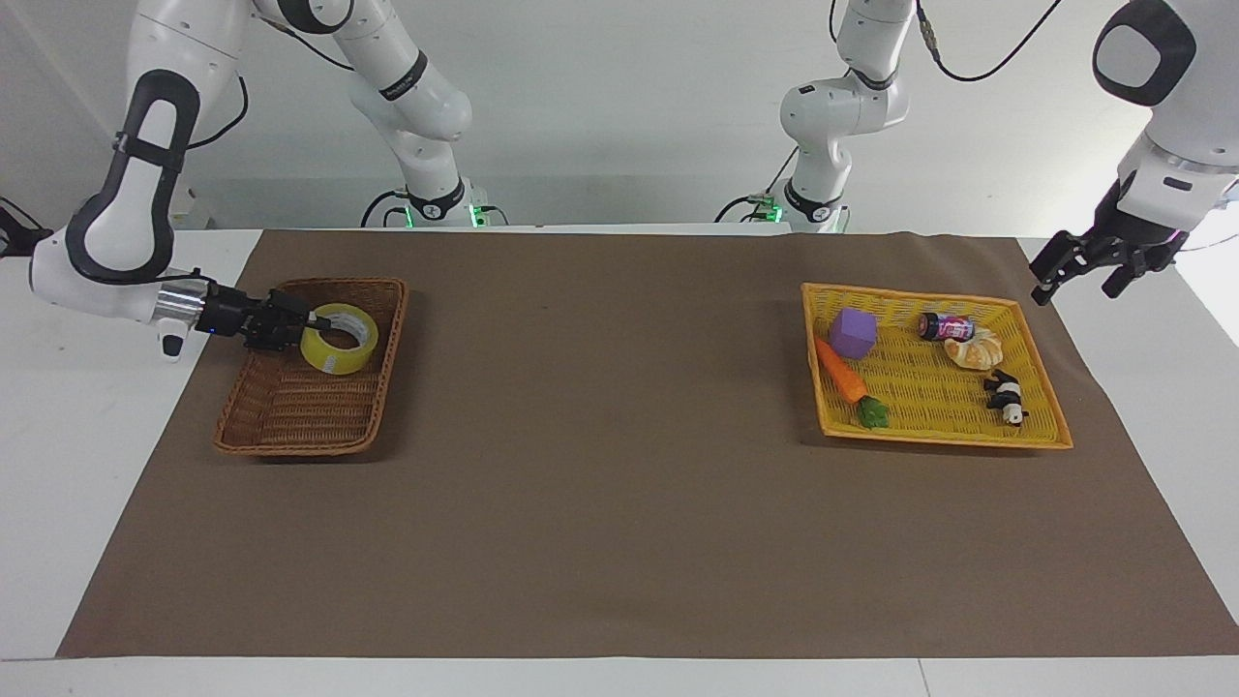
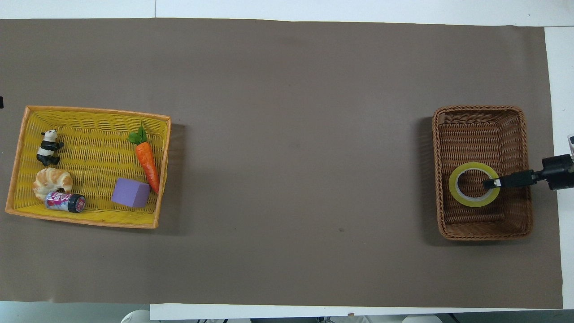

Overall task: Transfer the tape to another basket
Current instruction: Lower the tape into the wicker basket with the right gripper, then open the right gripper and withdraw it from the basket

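Note:
The tape (image 1: 337, 339), a yellow roll with a pale core, lies low inside the dark brown wicker basket (image 1: 290, 416), in the half nearer to the robots. It also shows in the overhead view (image 2: 462, 197) within the basket (image 2: 480, 112). My right gripper (image 1: 312, 322) reaches in over the basket's rim from the right arm's end of the table. It is shut on the roll's wall, with one finger inside the ring (image 2: 491, 183). My left gripper (image 1: 1076, 267) hangs open and empty in the air past the yellow tray's end, over the mat's corner.
A bright yellow flat woven tray (image 1: 1041, 440) at the left arm's end holds a purple cube (image 1: 853, 332), a carrot (image 1: 840, 373), a small can (image 1: 944, 326), a croissant (image 1: 976, 349) and a panda figure (image 1: 1007, 397). A brown mat (image 1: 600, 465) covers the table.

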Robot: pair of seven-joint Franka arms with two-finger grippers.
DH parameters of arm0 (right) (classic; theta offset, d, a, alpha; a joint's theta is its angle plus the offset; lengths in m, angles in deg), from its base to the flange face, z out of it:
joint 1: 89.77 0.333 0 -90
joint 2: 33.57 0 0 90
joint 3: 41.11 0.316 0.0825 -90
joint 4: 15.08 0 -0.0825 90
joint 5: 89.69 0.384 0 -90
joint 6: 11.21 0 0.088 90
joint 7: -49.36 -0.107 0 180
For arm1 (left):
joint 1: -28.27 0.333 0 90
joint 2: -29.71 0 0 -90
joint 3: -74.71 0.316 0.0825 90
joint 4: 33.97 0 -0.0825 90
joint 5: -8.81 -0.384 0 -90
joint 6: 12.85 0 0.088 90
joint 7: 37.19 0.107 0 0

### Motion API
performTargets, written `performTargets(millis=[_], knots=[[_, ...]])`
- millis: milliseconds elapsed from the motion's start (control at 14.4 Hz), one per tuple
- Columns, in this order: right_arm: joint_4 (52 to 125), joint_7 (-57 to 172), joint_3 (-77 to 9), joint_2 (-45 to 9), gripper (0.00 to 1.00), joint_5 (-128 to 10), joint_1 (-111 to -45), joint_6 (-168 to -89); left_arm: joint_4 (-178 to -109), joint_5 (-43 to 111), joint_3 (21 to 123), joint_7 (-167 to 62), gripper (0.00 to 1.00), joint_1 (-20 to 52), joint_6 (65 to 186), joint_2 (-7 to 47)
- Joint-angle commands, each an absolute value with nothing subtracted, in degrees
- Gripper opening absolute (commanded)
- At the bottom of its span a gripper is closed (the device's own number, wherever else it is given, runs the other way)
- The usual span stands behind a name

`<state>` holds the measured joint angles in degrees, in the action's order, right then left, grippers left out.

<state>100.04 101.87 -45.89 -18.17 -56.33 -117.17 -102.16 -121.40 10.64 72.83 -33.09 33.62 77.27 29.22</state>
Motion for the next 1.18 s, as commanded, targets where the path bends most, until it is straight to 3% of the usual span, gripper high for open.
performTargets(millis=[0,279,697,905,1114], knots=[[100.3,104.0,-45.7,-19.2,1.0,-58.6,-116.8,-103.1,-115.4,12.2,73.2,-34.0,1.0,32.1,70.3,28.4],[98.0,103.9,-45.6,-20.3,1.0,-59.8,-116.2,-103.0,-118.4,10.6,70.5,-34.6,1.0,30.2,70.6,30.2],[95.3,103.2,-45.0,-27.8,1.0,-65.9,-115.2,-103.0,-120.2,10.6,70.5,-34.6,1.0,30.6,70.2,31.2],[90.7,95.3,-44.8,-30.8,1.0,-75.0,-109.1,-104.6,-120.2,10.6,70.5,-34.6,1.0,30.6,70.2,31.2],[85.7,73.8,-44.8,-34.2,1.0,-82.2,-102.1,-100.4,-120.2,10.5,70.5,-34.6,1.0,30.6,70.2,31.2]])
